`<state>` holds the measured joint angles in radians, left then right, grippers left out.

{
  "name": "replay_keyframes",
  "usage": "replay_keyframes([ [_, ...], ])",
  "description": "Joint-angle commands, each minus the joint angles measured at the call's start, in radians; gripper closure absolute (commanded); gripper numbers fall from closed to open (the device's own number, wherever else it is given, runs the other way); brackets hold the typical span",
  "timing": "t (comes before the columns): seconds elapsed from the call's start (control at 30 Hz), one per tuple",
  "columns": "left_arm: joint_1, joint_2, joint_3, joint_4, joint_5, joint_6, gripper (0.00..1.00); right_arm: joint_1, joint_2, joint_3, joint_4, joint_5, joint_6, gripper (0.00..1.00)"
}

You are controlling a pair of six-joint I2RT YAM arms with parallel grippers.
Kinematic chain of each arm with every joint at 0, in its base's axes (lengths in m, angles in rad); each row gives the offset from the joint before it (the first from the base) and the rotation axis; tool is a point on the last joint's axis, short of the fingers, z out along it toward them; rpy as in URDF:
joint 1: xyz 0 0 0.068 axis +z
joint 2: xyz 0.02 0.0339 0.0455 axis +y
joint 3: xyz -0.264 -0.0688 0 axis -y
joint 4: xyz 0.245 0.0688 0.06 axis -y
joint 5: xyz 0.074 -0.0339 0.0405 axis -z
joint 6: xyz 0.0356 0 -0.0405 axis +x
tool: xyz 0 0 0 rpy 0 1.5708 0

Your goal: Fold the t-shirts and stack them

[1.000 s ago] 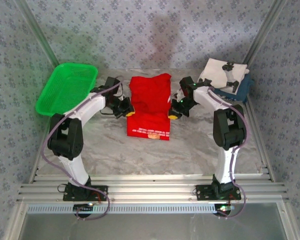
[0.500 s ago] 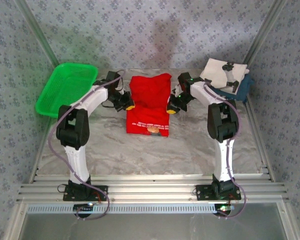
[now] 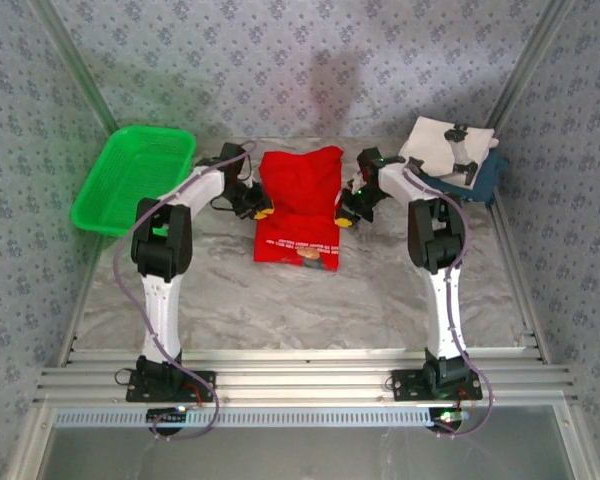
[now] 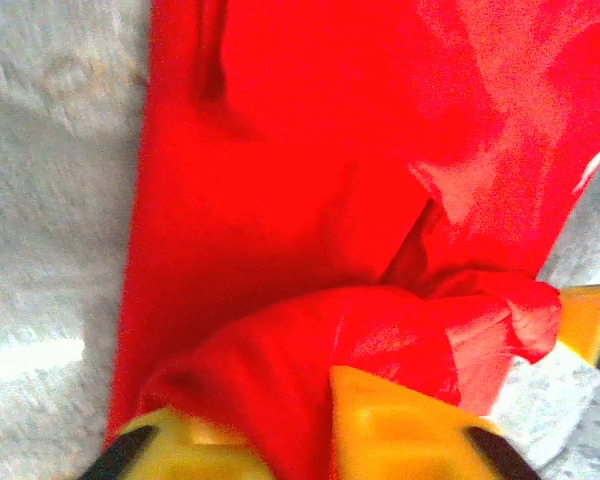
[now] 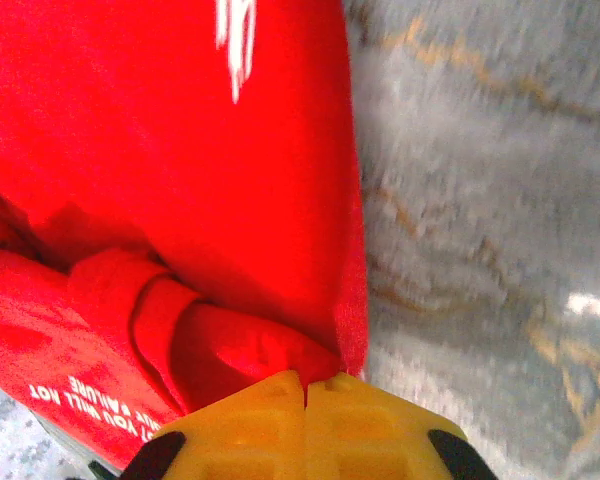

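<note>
A red t-shirt (image 3: 300, 190) is lying toward the far edge of the marbled table (image 3: 300, 310), about midway between the side edges, as two robot arms are reaching in on it from either side. The shirt is sitting partly folded, its far portion doubled over and rumpled. Its near hem is lying flat and showing a line of white lettering (image 3: 298, 247) with a small brown print (image 3: 306, 258) just below it.

The left gripper (image 3: 259, 211) is working at the shirt's left edge. In the left wrist view its yellow fingers (image 4: 400, 425) are standing slightly apart with a bunched roll of red cloth passing between them and spilling over the left one; it cannot be told whether they are actually clamping that cloth.

The right gripper (image 3: 346, 215) is meeting the shirt's right edge. The right wrist view shows its yellow pads (image 5: 245, 425) pressing together, pinching the hem where a rolled fold of red fabric is running into the seam between them.

At the far right corner of the table, a white t-shirt (image 3: 438, 145) with black marks is resting folded on top of a navy t-shirt (image 3: 486, 180), whose edge is peeking out along the right and near sides. A green basket (image 3: 130, 180) is sitting at the far left corner, tilted against the patterned wall and well apart from the red shirt.
</note>
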<state>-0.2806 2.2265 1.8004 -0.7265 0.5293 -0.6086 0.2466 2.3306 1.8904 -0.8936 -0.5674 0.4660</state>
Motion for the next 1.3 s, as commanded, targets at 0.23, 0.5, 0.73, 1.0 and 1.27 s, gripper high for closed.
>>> replay_keyframes([
  [0.23, 0.032, 0.006, 0.364, -0.047, 0.058, -0.084, 0.40, -0.058, -0.107, 0.107, 0.150, -0.081, 0.154, 0.52],
  [0.5, 0.023, -0.373, -0.137, 0.042, 0.021, -0.077, 0.33, -0.021, -0.497, -0.371, 0.262, -0.050, 0.155, 0.59],
  [0.73, -0.031, -0.426, -0.502, 0.248, 0.054, -0.152, 0.85, 0.041, -0.443, -0.664, 0.569, -0.071, 0.289, 0.97],
  [1.0, -0.037, -0.175, -0.301, 0.256, 0.025, -0.153, 0.86, 0.045, -0.249, -0.508, 0.619, -0.029, 0.298, 0.99],
  [1.27, -0.008, -0.019, -0.016, 0.146, 0.008, -0.139, 0.84, 0.015, -0.103, -0.271, 0.528, -0.046, 0.305, 0.97],
])
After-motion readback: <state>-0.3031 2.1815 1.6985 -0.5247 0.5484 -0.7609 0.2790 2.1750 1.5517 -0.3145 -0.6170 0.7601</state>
